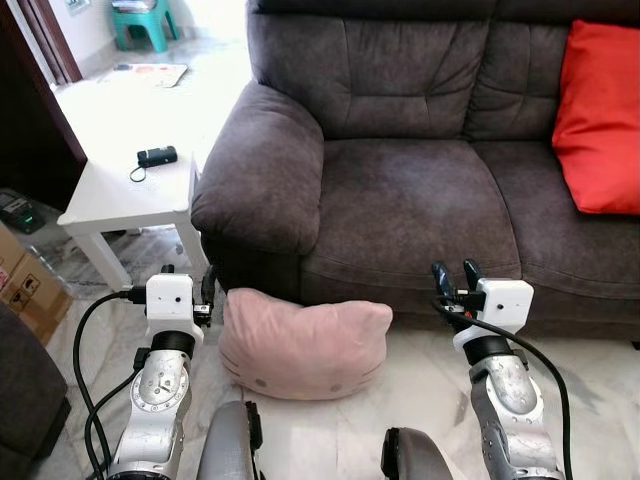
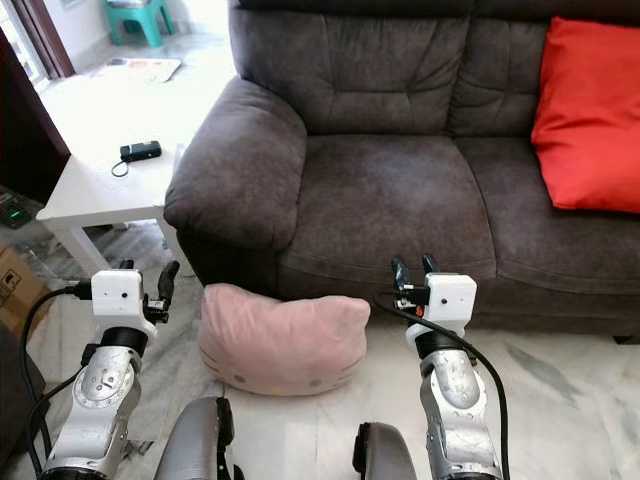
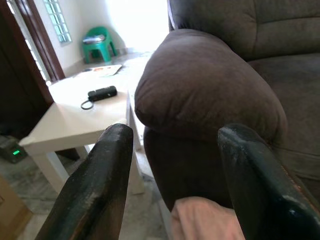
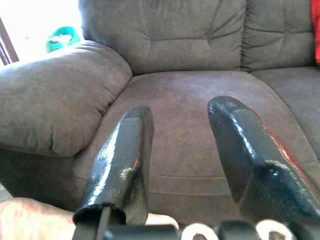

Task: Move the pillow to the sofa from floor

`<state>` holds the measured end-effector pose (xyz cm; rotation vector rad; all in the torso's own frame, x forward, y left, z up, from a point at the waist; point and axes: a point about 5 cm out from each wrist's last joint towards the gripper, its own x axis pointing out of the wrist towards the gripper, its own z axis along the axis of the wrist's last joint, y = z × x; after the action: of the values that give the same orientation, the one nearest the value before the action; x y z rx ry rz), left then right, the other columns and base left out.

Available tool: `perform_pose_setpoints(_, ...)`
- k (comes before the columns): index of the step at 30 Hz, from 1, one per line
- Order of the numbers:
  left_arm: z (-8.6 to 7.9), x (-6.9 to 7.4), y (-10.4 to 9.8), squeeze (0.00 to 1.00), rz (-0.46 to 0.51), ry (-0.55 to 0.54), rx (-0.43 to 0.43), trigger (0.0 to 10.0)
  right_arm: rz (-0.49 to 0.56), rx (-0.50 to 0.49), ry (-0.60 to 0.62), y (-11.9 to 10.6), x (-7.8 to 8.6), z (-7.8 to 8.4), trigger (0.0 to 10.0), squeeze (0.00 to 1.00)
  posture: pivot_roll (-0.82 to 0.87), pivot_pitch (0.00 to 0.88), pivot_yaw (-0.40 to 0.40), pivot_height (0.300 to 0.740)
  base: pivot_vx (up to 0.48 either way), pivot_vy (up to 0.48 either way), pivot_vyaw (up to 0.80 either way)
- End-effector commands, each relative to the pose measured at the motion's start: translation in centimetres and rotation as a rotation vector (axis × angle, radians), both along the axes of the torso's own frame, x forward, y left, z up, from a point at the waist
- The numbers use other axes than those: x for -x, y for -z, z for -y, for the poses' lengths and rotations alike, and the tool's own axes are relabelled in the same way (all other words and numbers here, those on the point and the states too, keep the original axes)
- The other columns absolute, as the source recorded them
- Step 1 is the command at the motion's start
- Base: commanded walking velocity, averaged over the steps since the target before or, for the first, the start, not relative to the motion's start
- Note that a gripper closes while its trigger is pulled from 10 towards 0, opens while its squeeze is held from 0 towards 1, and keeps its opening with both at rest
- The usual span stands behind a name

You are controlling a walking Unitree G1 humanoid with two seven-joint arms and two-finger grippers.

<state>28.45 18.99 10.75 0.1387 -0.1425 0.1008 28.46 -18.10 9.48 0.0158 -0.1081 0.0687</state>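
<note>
The soft pale-pink cat-face pillow (image 1: 303,346), with two rounded ear corners and a small stitched face on its front, lies on the pale marble-patterned floor (image 1: 420,390), pressed against the front base of the dark brown fabric sofa (image 1: 420,200) just below the seat's left end, near the padded armrest (image 1: 258,170). The left hand (image 1: 208,285) hovers just beside the pillow's left ear corner, above the floor, with its two black fingers (image 3: 95,185) spread wide and nothing between them; its wrist view looks past those fingers at the armrest, with a strip of pink pillow below. The right hand (image 1: 456,276) hangs in front of the sofa's seat edge, to the right of the pillow and apart from it, its fingers (image 4: 125,160) also parted wide and empty, pointing toward the seat cushion. On the sofa's right end a bright red square cushion (image 1: 600,115) leans against the backrest. To the left of the armrest stands a small white bench (image 1: 130,195) carrying a black oblong device with a cord loop (image 1: 157,156). Farther back on the floor sit a green plastic stool (image 1: 140,20) and a flat mat (image 1: 150,72), and a brown cardboard box (image 1: 28,290) stands at the left edge, near the bench's legs.
</note>
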Motion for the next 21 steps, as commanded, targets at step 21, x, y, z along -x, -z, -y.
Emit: perform_pose_setpoints(21,-1.1,0.6,1.6,0.00,-0.060,-0.058,0.060,10.0,-0.025,-0.008,-0.016,0.3,0.0,-0.3,10.0,0.00,-0.05,0.086,-0.005,0.517,0.000,0.000,0.00)
